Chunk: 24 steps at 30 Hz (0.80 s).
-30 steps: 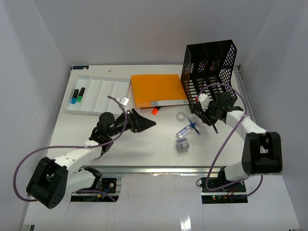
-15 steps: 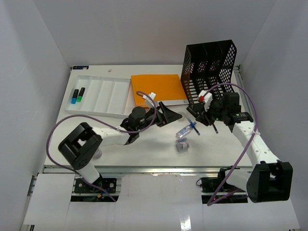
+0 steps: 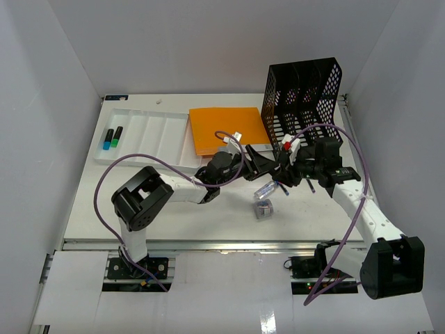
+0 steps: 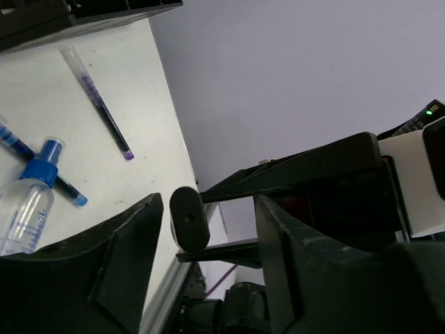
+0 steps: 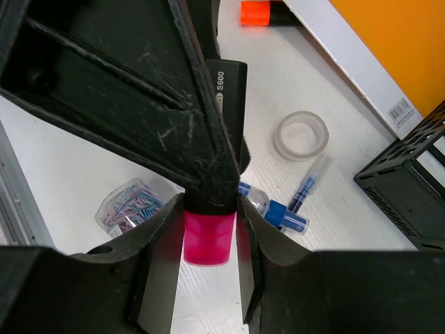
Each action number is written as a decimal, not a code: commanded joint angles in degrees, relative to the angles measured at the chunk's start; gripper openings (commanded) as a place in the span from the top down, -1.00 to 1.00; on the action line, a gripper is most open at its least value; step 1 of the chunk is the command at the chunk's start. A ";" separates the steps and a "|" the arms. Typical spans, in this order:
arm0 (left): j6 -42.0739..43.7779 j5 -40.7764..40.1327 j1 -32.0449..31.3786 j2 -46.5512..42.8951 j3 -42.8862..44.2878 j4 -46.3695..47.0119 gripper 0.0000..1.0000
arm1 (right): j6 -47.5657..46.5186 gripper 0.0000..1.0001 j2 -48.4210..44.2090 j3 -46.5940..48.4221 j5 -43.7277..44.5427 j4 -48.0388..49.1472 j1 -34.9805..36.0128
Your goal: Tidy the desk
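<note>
On the white desk (image 3: 139, 202) both grippers meet above the middle right. My right gripper (image 5: 207, 209) is shut on a black highlighter with a pink cap (image 5: 206, 240), which it holds off the surface. My left gripper (image 4: 208, 209) has come in from the other side. The highlighter's black butt end (image 4: 189, 219) sits between its jaws, close to one finger (image 4: 135, 236), with a gap to the other. In the top view the left gripper (image 3: 268, 161) and the right gripper (image 3: 285, 174) overlap and hide the highlighter.
Below the grippers lie a small spray bottle (image 3: 266, 188), a box of paper clips (image 3: 263, 209), a tape roll (image 5: 300, 136), a blue pen (image 5: 309, 184) and a purple pen (image 4: 97, 104). An orange folder (image 3: 226, 129), a black mesh file holder (image 3: 302, 97) and a white tray (image 3: 142, 136) stand behind.
My left arm has swung right across the desk to the right gripper, and its jaws have narrowed around the highlighter's end. The right gripper has shifted slightly left, still holding the highlighter.
</note>
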 commanded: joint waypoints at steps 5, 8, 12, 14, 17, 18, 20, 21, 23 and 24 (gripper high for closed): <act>0.35 -2.09 -0.46 0.57 3.37 -2.63 0.16 | 3.44 0.80 -1.01 -1.26 2.00 5.64 0.26; 1.48 -2.44 -0.67 0.00 3.32 -3.88 0.31 | 4.26 0.82 -0.89 -1.79 2.60 6.58 0.26; 2.76 -2.81 -0.67 -0.80 3.21 -5.56 0.54 | 4.32 0.70 -1.05 -1.92 2.10 6.58 0.26; 4.22 -3.13 -0.67 -1.51 3.27 -7.39 0.65 | 3.83 0.41 -1.19 -1.96 1.33 6.23 0.26; 7.41 -3.55 -0.67 -3.01 3.61 -10.59 0.71 | 2.70 -0.37 -1.72 -2.37 0.17 5.71 0.26; 8.84 -3.94 -0.67 -3.67 3.72 -11.85 0.72 | 2.31 -0.60 -2.16 -2.65 -0.05 5.82 0.26; 11.60 -4.55 -0.24 -4.95 4.04 -14.82 0.74 | 1.90 -0.83 -3.28 -3.02 -0.12 5.94 0.21; 13.36 -5.00 0.13 -5.80 3.89 -17.48 0.75 | 1.62 -0.88 -3.71 -3.14 -0.01 5.94 0.12; 15.38 -4.72 2.30 -8.89 1.87 -22.24 0.78 | 1.49 -0.96 -4.97 -3.49 -0.09 5.98 -0.62; 16.28 -4.33 3.70 -10.51 0.82 -24.32 0.79 | 1.49 -0.96 -5.48 -3.60 -0.49 5.94 -1.05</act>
